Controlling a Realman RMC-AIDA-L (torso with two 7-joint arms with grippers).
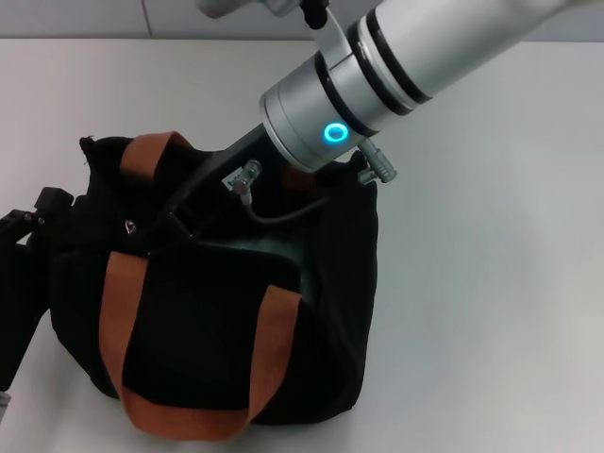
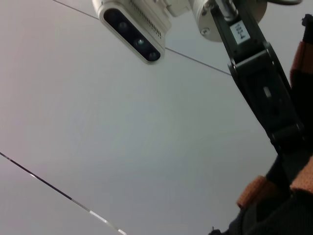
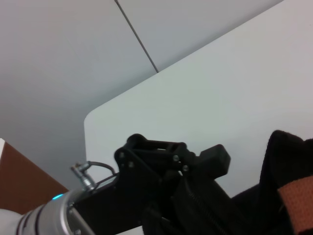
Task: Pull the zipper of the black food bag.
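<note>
The black food bag [image 1: 217,311] stands on the white table, with rust-orange strap handles [image 1: 127,311] over its front and top. My right gripper [image 1: 175,225] reaches down from the upper right onto the bag's top seam, near the left end. A tiny pale tab [image 1: 129,226] sits just beside it; I cannot tell whether this is the zipper. My left gripper [image 1: 40,215] is at the bag's left end, and the right wrist view shows the left gripper [image 3: 195,169] clamped on the black fabric [image 3: 288,166]. In the left wrist view the right gripper [image 2: 288,139] meets the bag beside a strap [image 2: 303,58].
The white table [image 1: 491,283] stretches to the right of and behind the bag. The right arm's silver wrist [image 1: 321,113], with its lit blue ring, hangs over the bag's back edge. A grey cable [image 1: 283,212] loops across the bag's top.
</note>
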